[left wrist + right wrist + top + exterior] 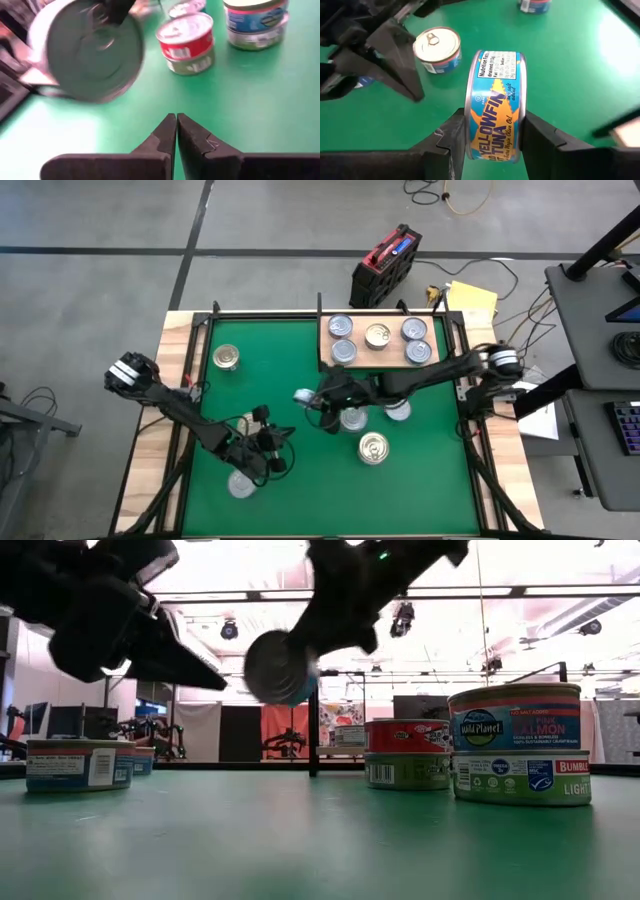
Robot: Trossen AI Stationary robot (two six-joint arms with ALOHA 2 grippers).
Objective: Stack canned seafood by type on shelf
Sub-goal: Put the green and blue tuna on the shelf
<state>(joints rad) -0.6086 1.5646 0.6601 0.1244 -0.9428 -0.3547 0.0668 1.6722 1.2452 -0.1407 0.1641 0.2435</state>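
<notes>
The pale wooden shelf (pixel 325 352) lies at the mat's far edge with several tins (pixel 378 335) on it. My right gripper (pixel 308 398) (pixel 494 131) is shut on a blue Yellowfin tuna tin (pixel 494 100) (pixel 280 666) above the middle of the green mat. My left gripper (pixel 177 125) (pixel 272 442) is shut and holds nothing; it hovers near and left of that tin, pointing toward it. Two-tin stacks (pixel 518 745) (pixel 405 755) and single tins (pixel 226 358) (pixel 241 483) stand flat on the mat. My right gripper pinches the tuna tin between its two fingers (pixel 451 137), one on each flat end face. They come slanting down from the table's right. The tin is turned on edge, its label wall (pixel 492 117) facing the wrist. It hangs clear of the mat.
A silvery tin (pixel 437 49) stands on the mat just past the held one. A third tin (pixel 398 410) sits near the right arm. Open green mat (pixel 300 500) lies toward the near edge. A red-and-black case (pixel 385 265) lies on the floor beyond the table.
</notes>
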